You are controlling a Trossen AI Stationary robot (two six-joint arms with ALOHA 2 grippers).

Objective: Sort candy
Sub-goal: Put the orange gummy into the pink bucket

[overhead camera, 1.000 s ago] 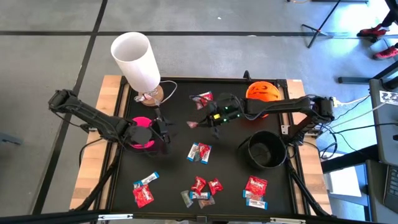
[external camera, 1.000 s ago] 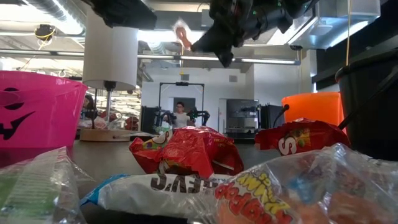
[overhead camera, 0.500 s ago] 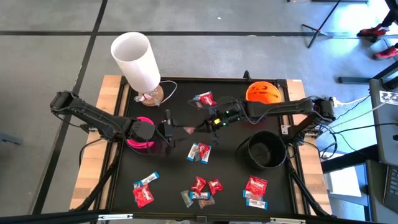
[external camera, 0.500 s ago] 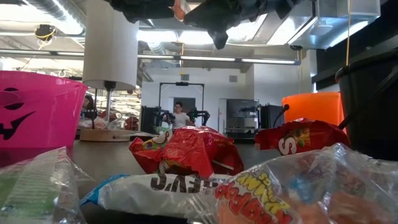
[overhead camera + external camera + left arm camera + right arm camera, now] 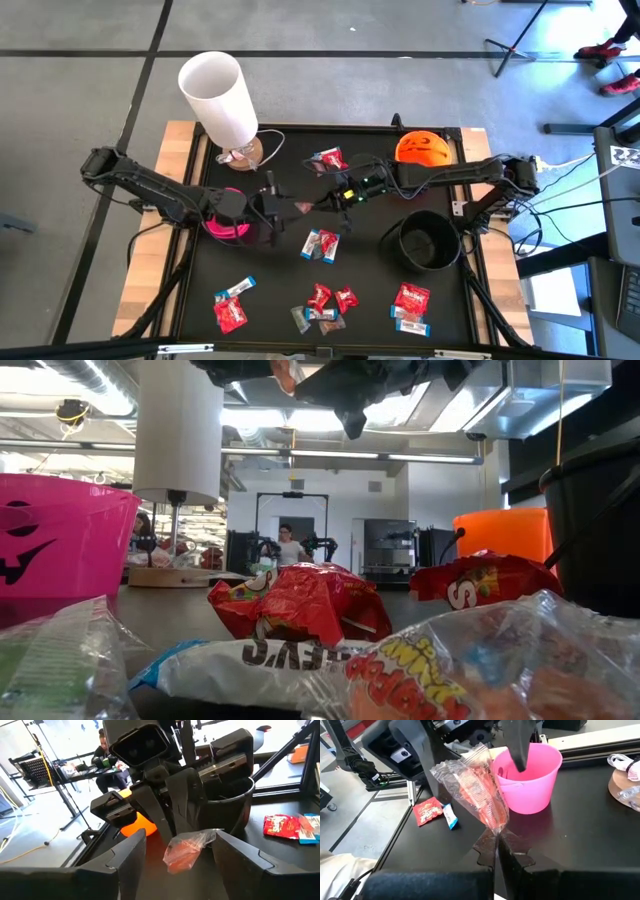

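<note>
Two dark robot arms meet mid-air over a black table (image 5: 370,290). The right gripper (image 5: 496,851) has its jaws closed on the lower edge of a clear crinkly plastic candy packet w/ reddish-orange contents (image 5: 479,790); the packet sticks up from the pinched fingertips. The left gripper (image 5: 172,851) faces it w/ jaws open, one finger each side of that same packet (image 5: 187,849), apart from it as far as can be seen. In the high view the packet (image 5: 301,207) hangs between both grippers, w/ the left gripper (image 5: 276,205) just beside the pink plastic bowl (image 5: 226,213).

Beyond the right gripper's jaws: the pink bowl (image 5: 527,777), plus a red sweet and a blue-and-white one on the table. Beyond the left gripper's jaws: a black bucket (image 5: 235,800), an orange bowl (image 5: 140,825).

Other wrapped candy (image 5: 322,243) lies loose on the table, well apart from both jaws, mostly red, blue-and-white, silvery. A white cylinder lamp (image 5: 220,98) stands at the table's far edge.
</note>
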